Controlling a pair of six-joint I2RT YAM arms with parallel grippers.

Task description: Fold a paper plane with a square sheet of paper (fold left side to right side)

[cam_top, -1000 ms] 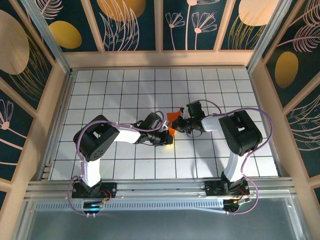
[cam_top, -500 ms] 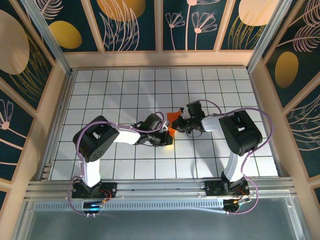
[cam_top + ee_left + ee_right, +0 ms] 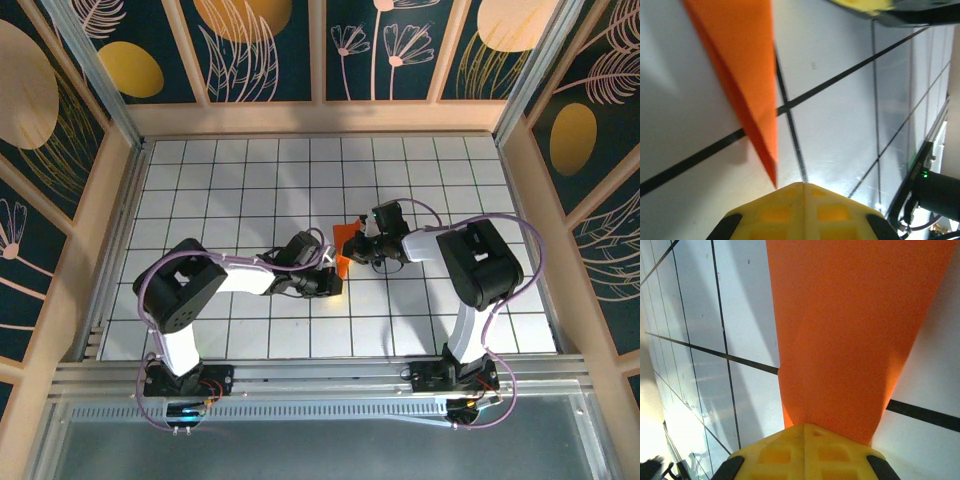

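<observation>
**Item:** square sheet of paper (image 3: pixel 346 240). Thin, matte, bright orange, creased down to a narrow pointed wedge. It sits at mid-bench, between the two hands.

**Right hand** (image 3: pixel 804 426): yellow moulded fingers closed on the wedge's broad end, holding it.

**Left hand** (image 3: pixel 802 186): pinched together with nothing between the fingers. Its tip is just beside the paper's sharp point; whether they touch I cannot tell.

**Bench** (image 3: pixel 240 170): white and glossy, ruled in thin black grid lines.

**Step, by my reckoning:** mid-fold, with one side being brought over.

**Next move calls for:** the broad end kept pinned, the edges matched, and a firm press along the crease.
</observation>
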